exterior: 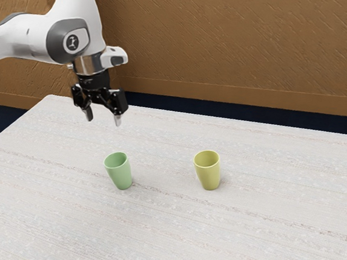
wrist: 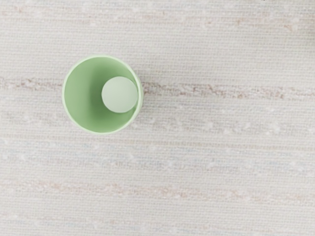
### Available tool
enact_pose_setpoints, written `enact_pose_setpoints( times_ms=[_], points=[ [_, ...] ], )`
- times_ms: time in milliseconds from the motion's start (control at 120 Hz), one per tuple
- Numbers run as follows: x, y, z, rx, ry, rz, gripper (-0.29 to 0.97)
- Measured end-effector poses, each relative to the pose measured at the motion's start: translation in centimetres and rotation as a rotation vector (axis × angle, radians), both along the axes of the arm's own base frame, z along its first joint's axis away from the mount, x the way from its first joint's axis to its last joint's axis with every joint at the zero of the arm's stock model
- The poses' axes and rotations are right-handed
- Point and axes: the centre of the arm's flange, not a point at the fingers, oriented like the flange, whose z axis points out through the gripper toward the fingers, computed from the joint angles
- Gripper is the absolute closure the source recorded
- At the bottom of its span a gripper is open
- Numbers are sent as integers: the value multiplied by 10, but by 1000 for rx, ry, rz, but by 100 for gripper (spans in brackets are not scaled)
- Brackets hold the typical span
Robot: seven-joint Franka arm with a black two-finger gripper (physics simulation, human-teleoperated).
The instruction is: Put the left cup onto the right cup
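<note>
Green cup [exterior: 118,170]: upright on the table [exterior: 278,218], mouth up, axis vertical.
Gripper [exterior: 103,120]: your jaws are wide and empty, high above the green cup; it lies almost straight below.
Yellow cup [exterior: 208,169]: well apart from the green cup, toward the exterior view's right.

Arm [exterior: 16,37]: glossy white shells, grey round joint cap [exterior: 71,40] bearing a white emblem — black hand [exterior: 104,119], pale tips.
</note>
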Motion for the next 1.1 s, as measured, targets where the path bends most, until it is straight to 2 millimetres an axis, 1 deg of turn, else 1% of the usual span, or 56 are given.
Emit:
enact_pose_setpoints(
  times_ms=[167, 325, 408, 567, 725, 1100],
  points=[
    [6, 5, -15, -8, 8, 10, 1],
    [9, 12, -36, -19, 29, 27, 2],
    [12, 17, -43, -22, 33, 36, 2],
    [17, 20, -59, -25, 44, 40, 3],
    [21, 19, -81, -26, 58, 38, 3],
    [26, 18, -106, -29, 60, 35, 5]
  ],
)
